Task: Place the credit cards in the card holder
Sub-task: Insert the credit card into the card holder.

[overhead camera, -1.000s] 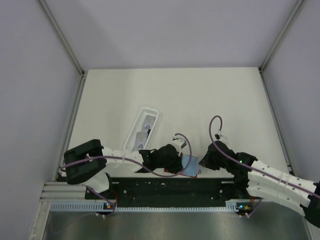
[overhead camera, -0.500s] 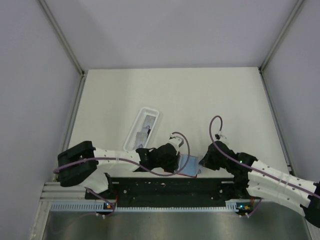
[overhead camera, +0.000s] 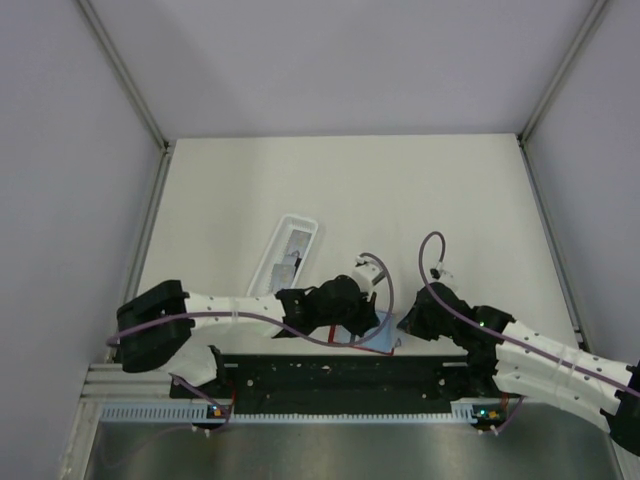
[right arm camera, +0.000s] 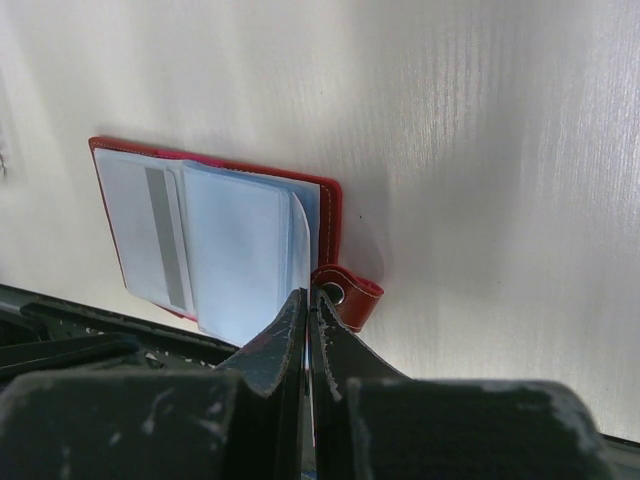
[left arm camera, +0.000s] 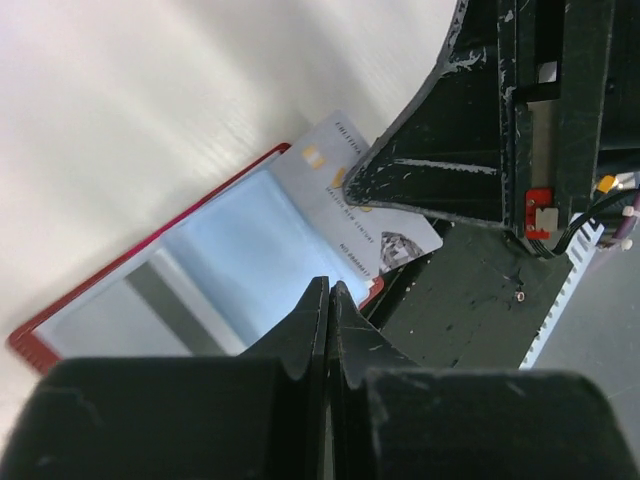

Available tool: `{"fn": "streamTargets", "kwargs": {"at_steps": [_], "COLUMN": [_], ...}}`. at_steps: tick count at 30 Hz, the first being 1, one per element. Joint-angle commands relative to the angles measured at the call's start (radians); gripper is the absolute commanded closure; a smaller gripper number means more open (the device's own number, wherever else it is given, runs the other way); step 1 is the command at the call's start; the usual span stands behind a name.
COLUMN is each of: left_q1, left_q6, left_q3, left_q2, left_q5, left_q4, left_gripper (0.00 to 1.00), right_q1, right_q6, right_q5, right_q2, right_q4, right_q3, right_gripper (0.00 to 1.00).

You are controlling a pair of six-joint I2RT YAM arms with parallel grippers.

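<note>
The card holder [overhead camera: 388,338] is a red wallet lying open at the near table edge, with pale blue pockets showing [left arm camera: 230,250] [right arm camera: 230,240]. One grey credit card [left arm camera: 345,215] with a dark triangular mark sticks out of its pocket side. My left gripper [left arm camera: 330,288] [overhead camera: 372,318] is shut just above the open pockets, with nothing seen between its jaws. My right gripper [right arm camera: 308,295] [overhead camera: 403,325] is shut on the grey card beside the clasp tab [right arm camera: 350,295]. One of its fingers [left arm camera: 440,170] rests over the card. More grey cards [overhead camera: 290,262] lie in the tray.
A long white slotted tray [overhead camera: 300,222] stands left of the wallet, further back on the table. The black mounting plate [overhead camera: 340,375] [left arm camera: 470,300] runs right against the wallet's near edge. Grey walls close in the table on three sides.
My left gripper has moved up, staying over the open wallet. The right arm and the wallet have stayed put.
</note>
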Motion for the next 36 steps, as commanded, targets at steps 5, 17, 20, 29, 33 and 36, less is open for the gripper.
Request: {"fn": "streamTargets", "kwargs": {"at_steps": [5,17,20,29,33,36], "left_q1": [-0.003,0.003,0.013,0.057,0.082,0.088], "left_q6": [0.042,0.002,-0.009,-0.024,-0.024,-0.022], "left_q3": [0.057,0.033,0.001,-0.091,-0.111,-0.116], "left_q2": [0.166,0.275,0.269,0.173,0.146,0.143], "left_q5": [0.154,0.105,0.094,0.042,0.039,0.047], "left_q4": [0.137,0.054,0.057,0.059,0.059,0.068], "left_gripper": [1.0,1.0,1.0,1.0,1.0,1.0], "right_q1": [0.01,0.01,0.011,0.011,0.011,0.011], "right_q6": [-0.001,0.005,0.005,0.008,0.008,0.008], "right_q5": [0.018,0.02,0.017,0.029,0.031,0.031], "right_q2": [-0.008,-0.01,-0.011,-0.03,-0.036,-0.037], "right_q4": [-0.048,-0.051,-0.057,-0.077,-0.082,-0.083], "right_q3": [-0.02,-0.026,-0.025,-0.034,-0.039,-0.036], "right_gripper": [1.0,1.0,1.0,1.0,1.0,1.0]}}
